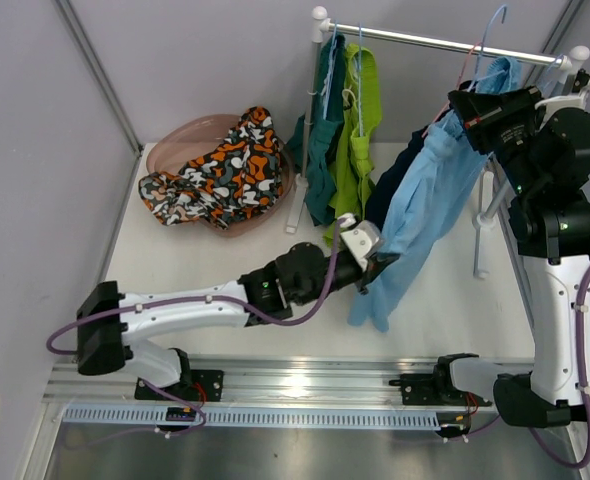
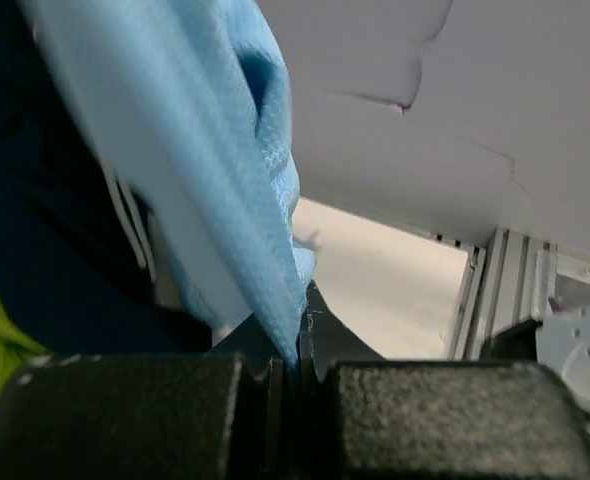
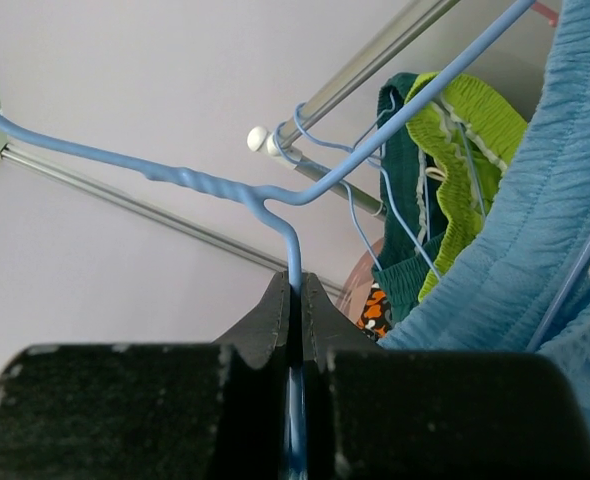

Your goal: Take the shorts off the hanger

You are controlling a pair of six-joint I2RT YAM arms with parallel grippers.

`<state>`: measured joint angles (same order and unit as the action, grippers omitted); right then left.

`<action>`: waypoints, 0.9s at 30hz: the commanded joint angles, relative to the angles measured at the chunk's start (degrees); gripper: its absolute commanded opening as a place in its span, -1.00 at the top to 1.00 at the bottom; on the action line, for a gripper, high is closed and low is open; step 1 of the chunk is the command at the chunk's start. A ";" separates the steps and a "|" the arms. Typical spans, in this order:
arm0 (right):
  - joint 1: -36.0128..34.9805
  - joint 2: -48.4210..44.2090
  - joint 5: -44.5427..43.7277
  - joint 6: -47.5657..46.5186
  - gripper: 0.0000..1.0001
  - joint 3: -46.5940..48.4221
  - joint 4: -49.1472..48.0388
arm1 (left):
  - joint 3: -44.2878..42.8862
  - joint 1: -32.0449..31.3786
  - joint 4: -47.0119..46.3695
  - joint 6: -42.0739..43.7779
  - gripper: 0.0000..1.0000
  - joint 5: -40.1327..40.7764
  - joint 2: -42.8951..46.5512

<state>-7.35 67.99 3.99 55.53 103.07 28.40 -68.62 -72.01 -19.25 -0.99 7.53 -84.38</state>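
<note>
The light blue shorts [image 1: 425, 200] hang stretched from a blue wire hanger [image 1: 490, 35] down towards the table. My left gripper [image 1: 375, 262] is shut on their lower part; in the left wrist view the blue fabric [image 2: 225, 150] runs into the closed jaws [image 2: 295, 360]. My right gripper [image 1: 472, 105] is shut on the hanger's neck [image 3: 295, 240], held off the rail. The navy shorts [image 1: 390, 190], lime green shorts [image 1: 360, 130] and teal shorts [image 1: 320, 150] hang on the rail [image 1: 415, 40]. The blotch-patterned shorts [image 1: 225, 170] lie in a pink basin [image 1: 175, 145].
The white clothes rack stands at the back right, its post [image 1: 305, 150] beside the basin and another leg [image 1: 485, 240] near my right arm. A metal rail [image 1: 305, 375] runs along the near edge. Grey walls close in the left and back.
</note>
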 commanded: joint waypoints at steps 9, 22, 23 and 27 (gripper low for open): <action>6.83 9.70 5.24 0.98 1.00 15.83 -4.68 | 43.18 -20.51 -2.91 -18.40 1.00 14.14 29.24; 7.53 1.03 9.45 10.45 1.00 4.46 -7.20 | 23.42 -11.34 3.41 -10.53 1.00 15.69 18.32; 7.01 -3.86 9.46 12.04 1.00 0.68 -9.48 | 20.83 -7.14 4.47 -9.82 1.00 14.54 16.20; 0.60 -11.80 8.76 15.93 1.00 -11.64 -10.39 | -0.30 2.12 10.44 -7.27 1.00 8.74 2.06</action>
<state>-4.03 62.43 13.89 68.05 94.15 28.75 -54.81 -75.33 -14.06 -11.51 22.04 -75.61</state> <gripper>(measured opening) 0.037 0.037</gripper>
